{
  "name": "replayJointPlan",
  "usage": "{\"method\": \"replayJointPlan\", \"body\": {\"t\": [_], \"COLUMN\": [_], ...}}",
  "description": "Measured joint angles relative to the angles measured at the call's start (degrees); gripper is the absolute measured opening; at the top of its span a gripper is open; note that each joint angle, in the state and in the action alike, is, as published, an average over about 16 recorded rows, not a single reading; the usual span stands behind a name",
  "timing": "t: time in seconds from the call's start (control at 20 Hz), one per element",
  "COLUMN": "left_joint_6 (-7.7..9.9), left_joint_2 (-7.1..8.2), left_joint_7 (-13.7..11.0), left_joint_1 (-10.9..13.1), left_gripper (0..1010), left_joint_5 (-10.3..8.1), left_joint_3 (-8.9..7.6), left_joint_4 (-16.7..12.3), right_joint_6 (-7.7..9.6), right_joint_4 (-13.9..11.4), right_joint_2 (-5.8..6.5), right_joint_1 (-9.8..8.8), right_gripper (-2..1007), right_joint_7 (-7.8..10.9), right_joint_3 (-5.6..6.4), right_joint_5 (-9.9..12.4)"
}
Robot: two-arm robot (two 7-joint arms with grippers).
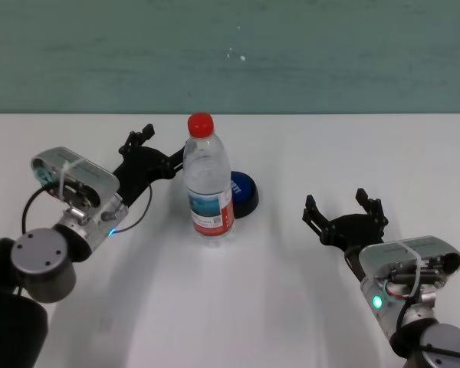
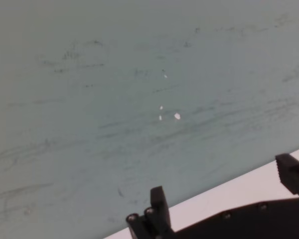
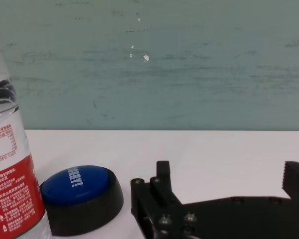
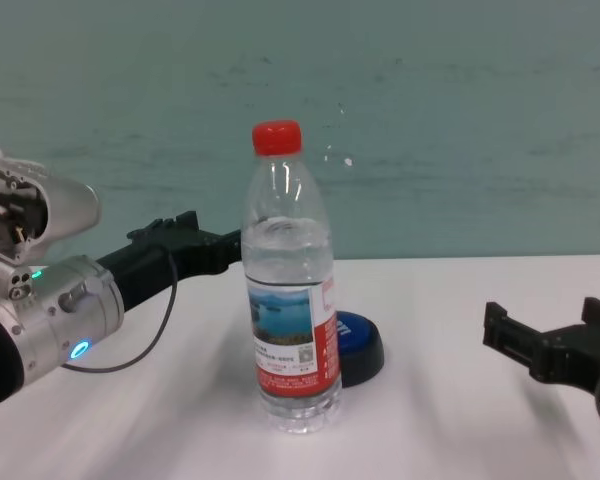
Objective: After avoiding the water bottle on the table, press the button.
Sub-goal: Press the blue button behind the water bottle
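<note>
Bottle-avoidance step in hand. Water bottle (image 1: 209,181) stands upright mid-table (image 1: 230,307), button (image 1: 243,192) touching just behind it. Left gripper (image 1: 141,146), open and empty, sits raised left of the bottle. Right gripper (image 1: 345,208) open, empty, parked apart. Next, by judgement: swing behind the bottle, descend onto the dome.

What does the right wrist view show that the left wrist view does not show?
Only the right wrist view shows the water bottle and the blue button beside it, near the open fingers of the right gripper. Only the left wrist view shows the left gripper, its fingers open too, with neither task object in sight. Both show the green wall and the white table.
</note>
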Motion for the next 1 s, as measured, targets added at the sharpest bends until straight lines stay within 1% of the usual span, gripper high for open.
{"method": "replayJointPlan", "body": {"t": [0.5, 1.0], "left_joint_6": [-0.29, -0.32], "left_joint_2": [-0.34, -0.64], "left_joint_7": [0.5, 1.3], "left_joint_1": [-0.5, -1.7], "left_gripper": [1010, 1010], "left_joint_5": [0.46, 0.79], "left_joint_3": [-0.10, -0.95], "left_joint_4": [1.1, 3.2], "right_joint_6": [0.00, 0.00], "right_joint_4": [0.0, 0.0], "right_joint_2": [0.00, 0.00], "right_joint_1": [0.00, 0.00], "right_gripper": [1004, 1004], "right_joint_7": [0.00, 0.00], "right_joint_3": [0.00, 0.00], "right_joint_5": [0.0, 0.0]}}
